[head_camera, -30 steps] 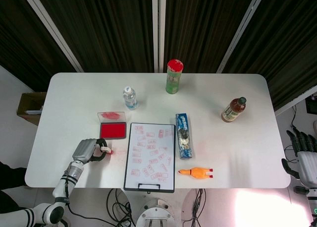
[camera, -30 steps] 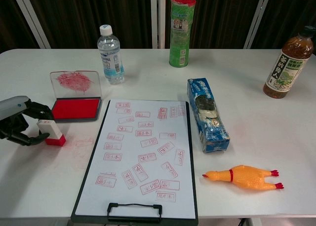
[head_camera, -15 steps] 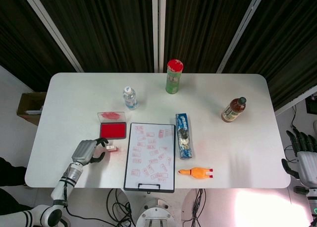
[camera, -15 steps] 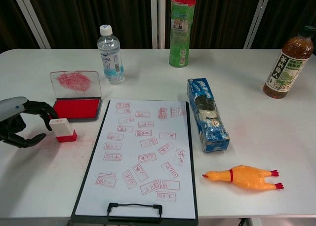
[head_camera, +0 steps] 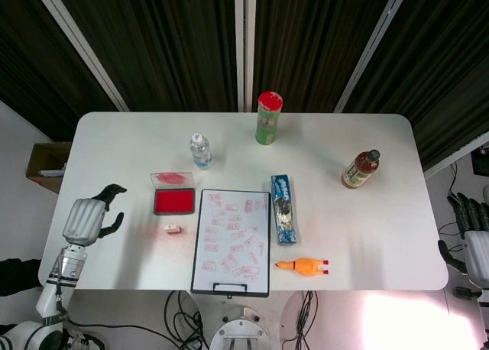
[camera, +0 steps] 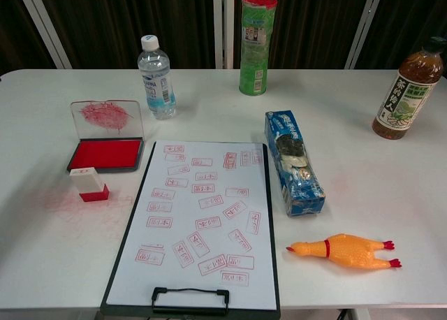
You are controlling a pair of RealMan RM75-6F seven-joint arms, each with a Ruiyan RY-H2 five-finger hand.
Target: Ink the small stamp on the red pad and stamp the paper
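Stamp (camera: 89, 184): white body, red base. Ink pad (camera: 107, 154), beyond it: bright red in a dark tray, clear lid smeared red. Paper (camera: 202, 219): white, scattered with red rectangular imprints, on a black clipboard (camera: 130, 253). Left hand (head_camera: 90, 215): grey back, black fingers (right hand (head_camera: 474, 235) alike), well left of the stamp. Table (camera: 384, 194): white, faintly stained pink around the stamp. Toy chicken (camera: 343, 251): orange-yellow, red feet.

Bright even overhead light, soft shadows, sharp focus, dark backdrop
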